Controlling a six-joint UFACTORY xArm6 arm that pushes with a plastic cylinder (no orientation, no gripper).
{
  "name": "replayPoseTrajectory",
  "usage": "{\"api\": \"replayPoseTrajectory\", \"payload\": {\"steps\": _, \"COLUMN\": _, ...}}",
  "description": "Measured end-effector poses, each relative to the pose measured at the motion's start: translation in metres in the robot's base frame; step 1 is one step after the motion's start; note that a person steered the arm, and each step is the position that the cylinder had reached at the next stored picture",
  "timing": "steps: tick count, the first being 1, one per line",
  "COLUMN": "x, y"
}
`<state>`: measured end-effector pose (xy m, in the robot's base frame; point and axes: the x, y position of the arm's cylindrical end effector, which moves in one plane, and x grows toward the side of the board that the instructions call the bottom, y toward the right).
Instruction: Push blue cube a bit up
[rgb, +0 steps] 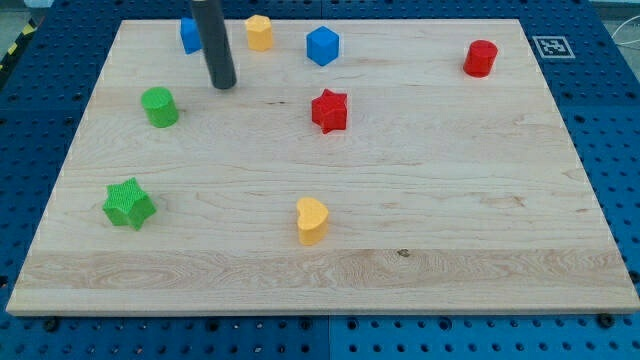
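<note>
The blue cube (322, 46) sits near the view's top, at the middle from left to right. My tip (223, 85) rests on the board well to the cube's left and slightly below it, apart from it. A second blue block (189, 36) stands just left of the rod near the top edge, partly hidden by the rod; its shape is unclear. A yellow block (259, 32) stands between the rod and the blue cube.
A red star (329, 110) lies below the blue cube. A red cylinder (480, 58) is at the top right. A green cylinder (159, 106) and a green star (128, 203) are on the left. A yellow heart (312, 220) lies at the lower middle.
</note>
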<state>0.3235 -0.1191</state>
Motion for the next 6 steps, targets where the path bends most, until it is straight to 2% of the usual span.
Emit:
{"api": "replayPoseTrajectory", "payload": {"steps": 1, "x": -0.009, "y": 0.037}}
{"api": "replayPoseTrajectory", "payload": {"steps": 6, "x": -0.041, "y": 0.128}}
